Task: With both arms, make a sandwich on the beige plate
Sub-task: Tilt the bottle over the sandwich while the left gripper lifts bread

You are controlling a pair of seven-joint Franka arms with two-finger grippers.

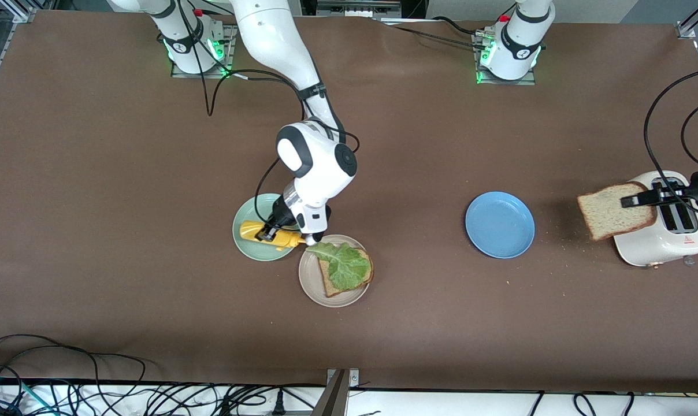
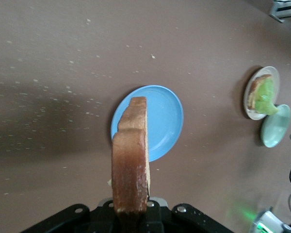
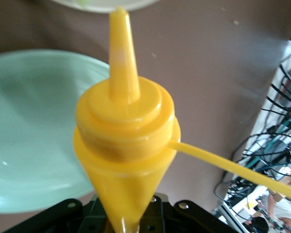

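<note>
The right gripper [image 1: 266,233] is clamping a yellow bottle [image 1: 271,236] over the green plate [image 1: 248,242], nozzle toward the lettuce [image 1: 342,263] (presumably for saucing); the left gripper [image 1: 629,201] is pinching a bread slice [image 1: 612,211] beside the toaster [image 1: 667,237], ready for topping.

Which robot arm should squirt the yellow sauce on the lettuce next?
Probably the right: its gripper holds the yellow bottle, nozzle by the lettuce. The left gripper holds bread by the toaster.

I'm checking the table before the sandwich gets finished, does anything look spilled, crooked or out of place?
Pale crumbs are scattered over the brown table around the blue plate. The lettuce leaf overhangs the bread slice on the beige plate. Otherwise nothing stands out.
</note>
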